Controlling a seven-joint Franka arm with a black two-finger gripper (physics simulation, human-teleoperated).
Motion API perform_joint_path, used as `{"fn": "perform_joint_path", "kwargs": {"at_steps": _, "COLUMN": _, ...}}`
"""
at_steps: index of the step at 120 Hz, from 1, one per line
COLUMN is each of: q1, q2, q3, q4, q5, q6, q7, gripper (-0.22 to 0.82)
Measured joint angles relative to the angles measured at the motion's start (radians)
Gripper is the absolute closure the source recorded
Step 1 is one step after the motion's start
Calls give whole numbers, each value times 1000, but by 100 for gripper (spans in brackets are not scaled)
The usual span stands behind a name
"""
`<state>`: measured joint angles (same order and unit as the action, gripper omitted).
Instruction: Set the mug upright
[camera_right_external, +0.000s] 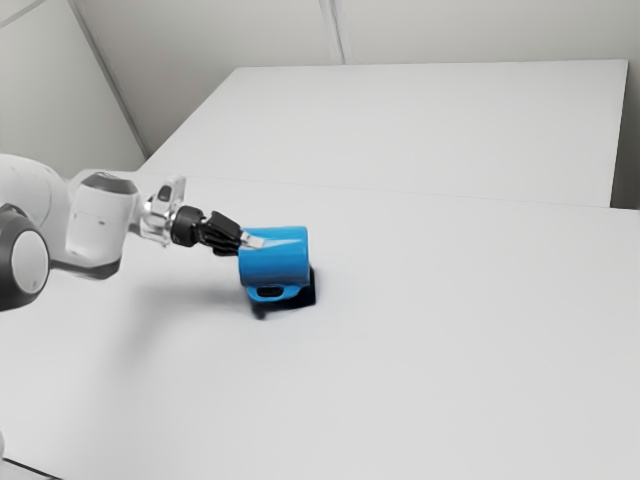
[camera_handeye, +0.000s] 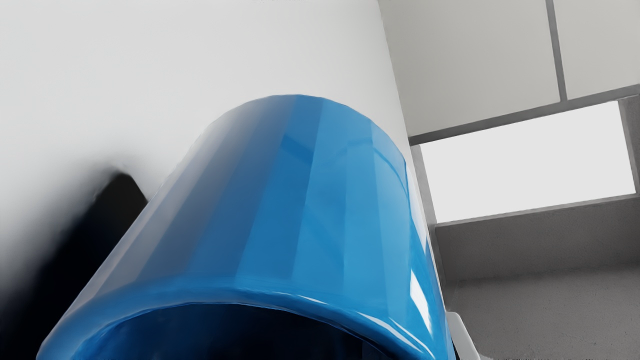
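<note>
Exterior view: a blue mug (camera_right_external: 275, 264) tipped on its side, short of the far edge of a white desk (camera_right_external: 450, 350), the pincer (camera_right_external: 251, 241) at its upper rim; whether wide or narrow cannot be told. Wrist view: the mug's mouth faces the pincer.

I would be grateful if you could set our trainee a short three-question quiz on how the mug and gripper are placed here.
1. Fill in one word: The mouth of the glossy blue cylindrical mug faces ____ the black two-finger gripper.
2. Choose one: In the exterior view, where is the mug's blue loop handle?
A) Along the mug's upper side
B) Along the mug's lower side
C) At the end on the exterior view's right
3. True or false: The mug is upright, so the task is complete.

Key: 1 toward; 2 B; 3 false, the mug is on its side.
</note>
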<state>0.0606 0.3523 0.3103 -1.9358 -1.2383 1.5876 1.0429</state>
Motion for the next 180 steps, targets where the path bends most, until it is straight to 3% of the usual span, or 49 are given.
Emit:
{"fn": "perform_joint_path", "kwargs": {"at_steps": 17, "q1": -13, "q2": -69, "q3": -4, "q4": 1, "q5": 122, "q6": 16, "q7": -1, "gripper": 70}}
{"fn": "perform_joint_path", "kwargs": {"at_steps": 42, "q1": -107, "q2": -174, "q3": -7, "q4": 25, "q5": 591, "q6": 72, "q7": -107, "gripper": 70}}
{"fn": "perform_joint_path", "kwargs": {"at_steps": 65, "q1": -146, "q2": -273, "q3": -101, "q4": 29, "q5": 922, "q6": 86, "q7": -263, "gripper": 72}}
{"fn": "perform_joint_path", "kwargs": {"at_steps": 87, "q1": -140, "q2": -290, "q3": -158, "q4": -3, "q5": 1125, "q6": 110, "q7": -400, "gripper": 72}}
{"fn": "perform_joint_path", "kwargs": {"at_steps": 123, "q1": -149, "q2": -288, "q3": -213, "q4": -67, "q5": 1234, "q6": 247, "q7": -564, "gripper": 71}}
{"fn": "perform_joint_path", "kwargs": {"at_steps": 173, "q1": -143, "q2": -276, "q3": -223, "q4": -114, "q5": 1247, "q6": 370, "q7": -693, "gripper": 71}}
{"fn": "perform_joint_path", "kwargs": {"at_steps": 180, "q1": -143, "q2": -275, "q3": -224, "q4": -117, "q5": 1245, "q6": 380, "q7": -704, "gripper": 66}}
